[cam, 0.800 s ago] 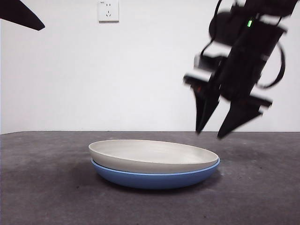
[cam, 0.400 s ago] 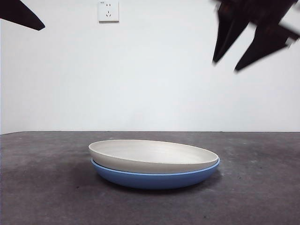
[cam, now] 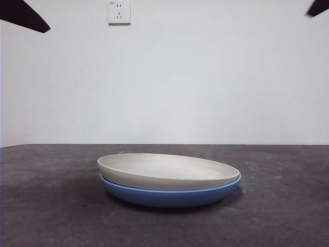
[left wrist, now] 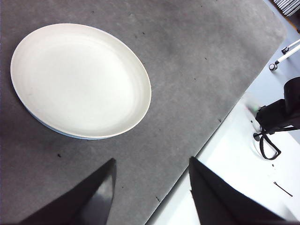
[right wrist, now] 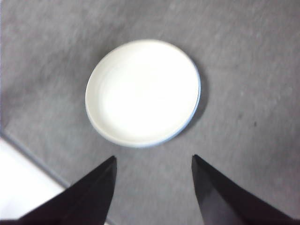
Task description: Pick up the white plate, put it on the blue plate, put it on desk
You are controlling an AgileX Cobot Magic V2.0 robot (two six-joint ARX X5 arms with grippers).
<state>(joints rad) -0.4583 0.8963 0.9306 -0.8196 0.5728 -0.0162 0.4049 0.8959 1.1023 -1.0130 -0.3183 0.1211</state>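
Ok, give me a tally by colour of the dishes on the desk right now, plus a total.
Round matte cream-white plate: 1, nested on top of the blue one.
Round glossy blue plate: 1, resting on the dark grey desk.
Total: 2 plates, in one stack.

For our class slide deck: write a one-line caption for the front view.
White plate nested on the blue plate on the desk, both grippers raised clear.
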